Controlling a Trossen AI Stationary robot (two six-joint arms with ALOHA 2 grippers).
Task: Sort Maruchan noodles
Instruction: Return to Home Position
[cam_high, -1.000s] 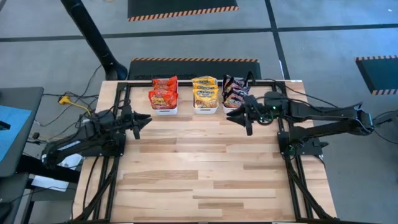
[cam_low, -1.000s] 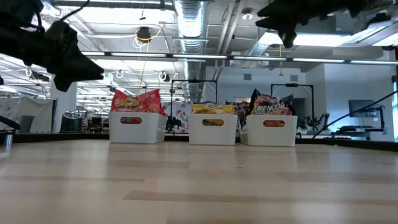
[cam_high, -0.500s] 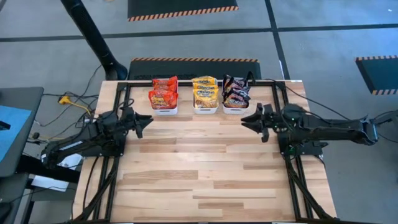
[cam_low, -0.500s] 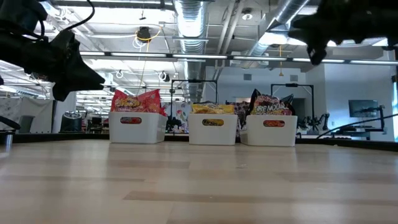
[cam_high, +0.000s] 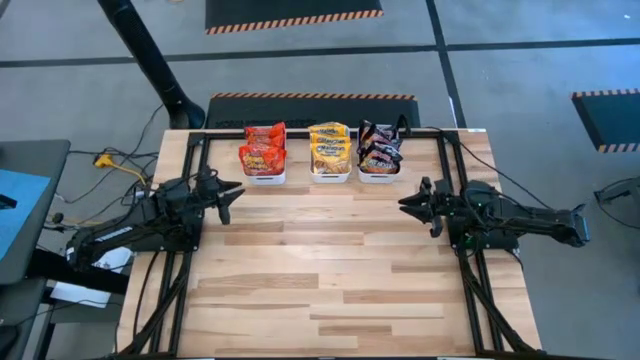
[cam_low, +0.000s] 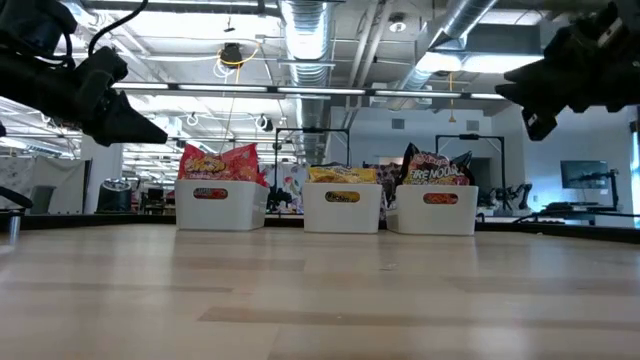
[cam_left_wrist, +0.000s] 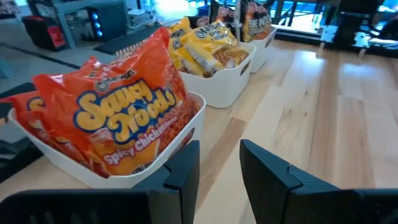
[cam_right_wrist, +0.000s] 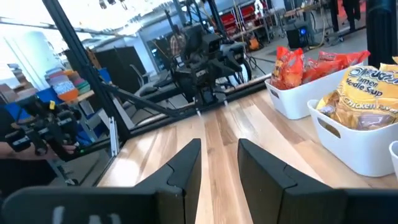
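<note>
The Maruchan noodles stand in three white trays along the table's far edge. The red packets (cam_high: 262, 152) are in the left tray, the yellow-orange packets (cam_high: 330, 148) in the middle one, and the dark packets (cam_high: 378, 146) in the right one. My left gripper (cam_high: 234, 189) hovers open above the table, near and left of the red tray; its wrist view shows the red packets (cam_left_wrist: 118, 118) close ahead. My right gripper (cam_high: 406, 205) hovers open near and right of the dark tray, holding nothing.
The three white trays (cam_low: 220, 205) (cam_low: 343, 208) (cam_low: 432, 210) sit side by side at the far edge. A black frame (cam_high: 450, 160) borders the tabletop left, right and far. The bare wooden tabletop (cam_high: 320, 270) stretches toward the near edge.
My right gripper has drawn back from beside the dark tray, moving toward the table's right edge and somewhat toward the near edge, its arm folding back. The packets and trays have stayed put.
</note>
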